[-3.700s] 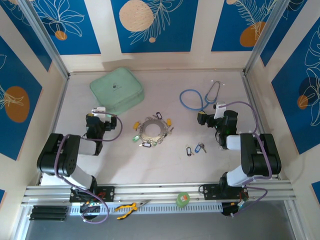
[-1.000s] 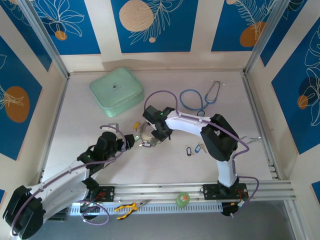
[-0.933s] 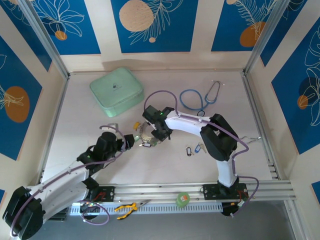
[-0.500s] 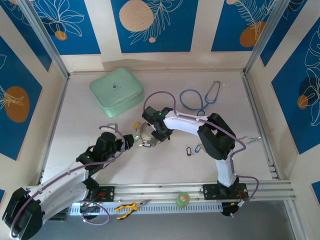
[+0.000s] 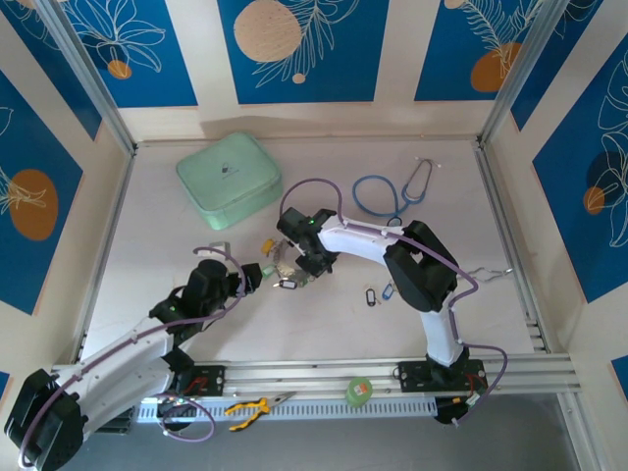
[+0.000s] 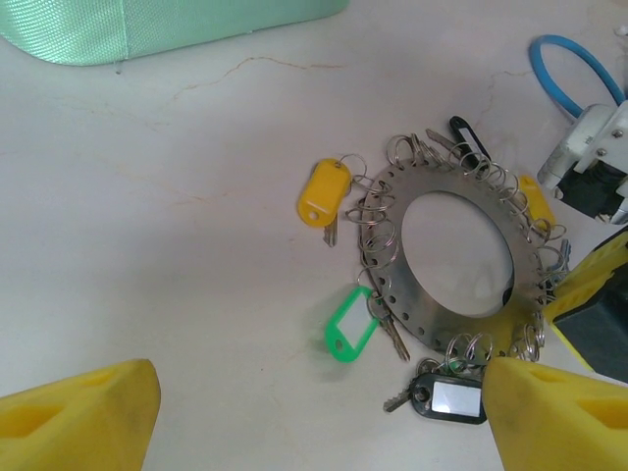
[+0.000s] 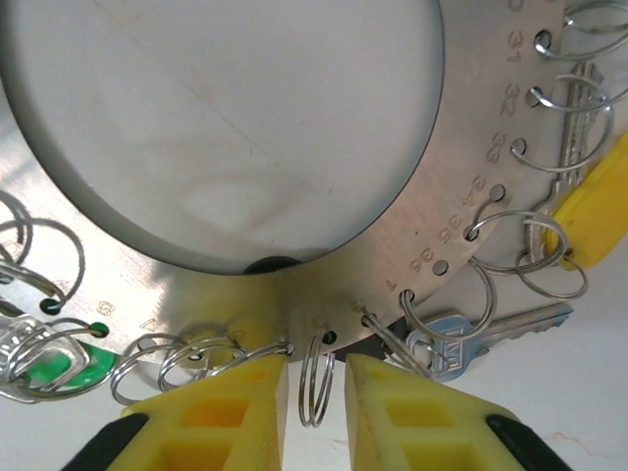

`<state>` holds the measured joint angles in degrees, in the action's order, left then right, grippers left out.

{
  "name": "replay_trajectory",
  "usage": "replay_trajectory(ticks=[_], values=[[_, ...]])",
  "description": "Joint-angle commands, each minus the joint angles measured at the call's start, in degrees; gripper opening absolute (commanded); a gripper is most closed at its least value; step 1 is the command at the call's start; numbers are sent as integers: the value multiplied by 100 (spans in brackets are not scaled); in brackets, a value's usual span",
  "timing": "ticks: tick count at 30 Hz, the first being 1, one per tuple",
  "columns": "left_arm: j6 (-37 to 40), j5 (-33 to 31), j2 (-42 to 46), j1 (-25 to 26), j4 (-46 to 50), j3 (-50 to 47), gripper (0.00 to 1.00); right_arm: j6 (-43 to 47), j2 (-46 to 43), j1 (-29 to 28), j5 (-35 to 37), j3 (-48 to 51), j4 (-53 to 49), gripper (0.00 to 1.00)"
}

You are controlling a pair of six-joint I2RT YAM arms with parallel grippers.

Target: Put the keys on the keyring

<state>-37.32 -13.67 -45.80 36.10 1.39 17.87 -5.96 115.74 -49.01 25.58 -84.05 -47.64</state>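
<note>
Flat silvery notched metal keyring lies mid-counter, the right gripper over its right rim, jaws narrowly flanking a wire split ring; whether they pinch it cannot be told. Left gripper hovers near-left, jaws released wide. Two loose tagged keys lie right of the ring, a mint-green zipped case far left.

The left arm and right arm wear glossy white shells between black joint housings, each trailing a thin purple cable. Blocky yellow plastic fingers with hollow recesses tip the left gripper and right gripper
</note>
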Motion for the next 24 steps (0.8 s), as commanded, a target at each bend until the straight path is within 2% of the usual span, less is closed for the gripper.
replay_trajectory(ticks=[1,5,13,15,20,24], values=[[95,-118,62,44,72,-31,85,42,137,30,74,-168,-164,21],[112,-127,66,46,68,-38,85,65,168,52,49,-199,-189,18],[119,-152,123,40,123,-38,85,51,276,57,70,-235,-268,21],[115,-158,157,47,142,-42,85,50,273,52,91,-243,-274,18],[139,-188,247,42,208,-47,85,58,247,53,105,-246,-273,0],[270,-182,380,47,191,-62,86,11,50,16,44,-261,-225,0]])
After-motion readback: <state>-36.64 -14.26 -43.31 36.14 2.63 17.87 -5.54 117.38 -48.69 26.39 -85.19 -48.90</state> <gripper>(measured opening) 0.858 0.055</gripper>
